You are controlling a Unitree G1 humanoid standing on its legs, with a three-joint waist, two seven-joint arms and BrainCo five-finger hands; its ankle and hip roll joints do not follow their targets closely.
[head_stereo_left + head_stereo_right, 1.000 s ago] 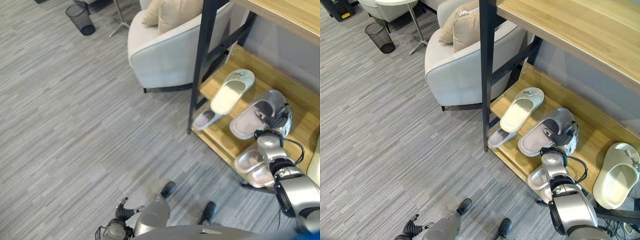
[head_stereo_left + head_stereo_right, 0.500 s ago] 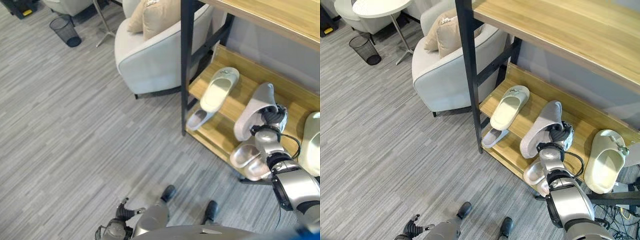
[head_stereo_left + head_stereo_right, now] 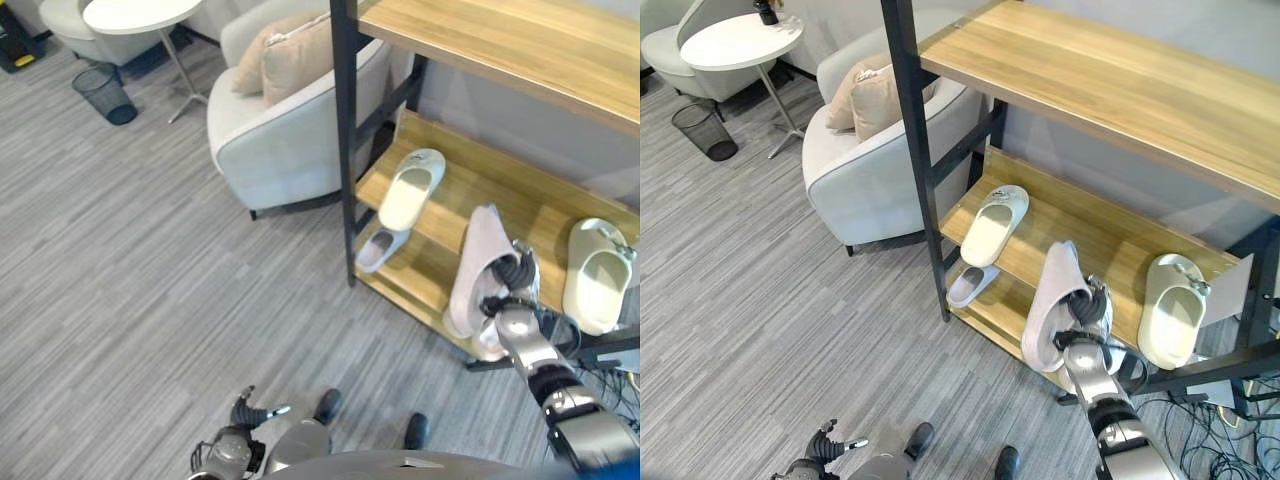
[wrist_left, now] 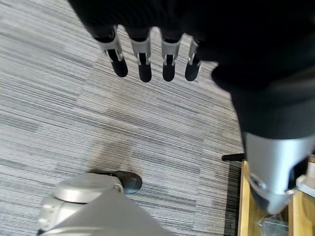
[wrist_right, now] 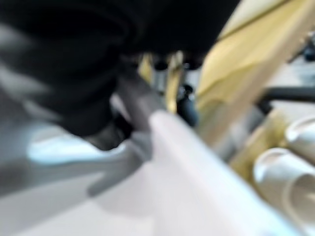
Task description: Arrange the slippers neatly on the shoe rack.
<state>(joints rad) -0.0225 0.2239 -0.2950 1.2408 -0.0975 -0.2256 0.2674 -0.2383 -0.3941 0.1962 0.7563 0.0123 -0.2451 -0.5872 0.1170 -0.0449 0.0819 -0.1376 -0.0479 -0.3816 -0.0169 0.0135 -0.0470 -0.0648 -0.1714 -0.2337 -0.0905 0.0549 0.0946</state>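
The robot's right hand (image 3: pixel 510 278) is holding a grey slipper (image 3: pixel 476 268) at the front of the shoe rack (image 3: pixel 1110 225). Its fingers are curling round the slipper's edge and pinching it. The slipper is standing up on its side, with its pale sole facing the floor side, so it is not lying flat on the wooden shelf.

Other slippers are sitting on the same shelf. A cream slipper (image 3: pixel 411 188) is lying flat near the black post (image 3: pixel 345 140), and another cream slipper (image 3: pixel 1172 309) is lying flat at the far end of the shelf, well apart from the first. A small grey slipper (image 3: pixel 380 247) is lying on the lower step below the first cream one. Something pale is peeking out under the held slipper, but I cannot tell what it is.

The left hand (image 4: pixel 147 54) is hanging low over the grey floor (image 3: pixel 150 250), with its fingers straight and relaxed, holding nothing.

I think the robot is in the middle of picking up this slipper. Next, it looks like the slipper needs to be carried out of the gap between the two cream slippers, and down towards the lower step. Then the hand can let go.
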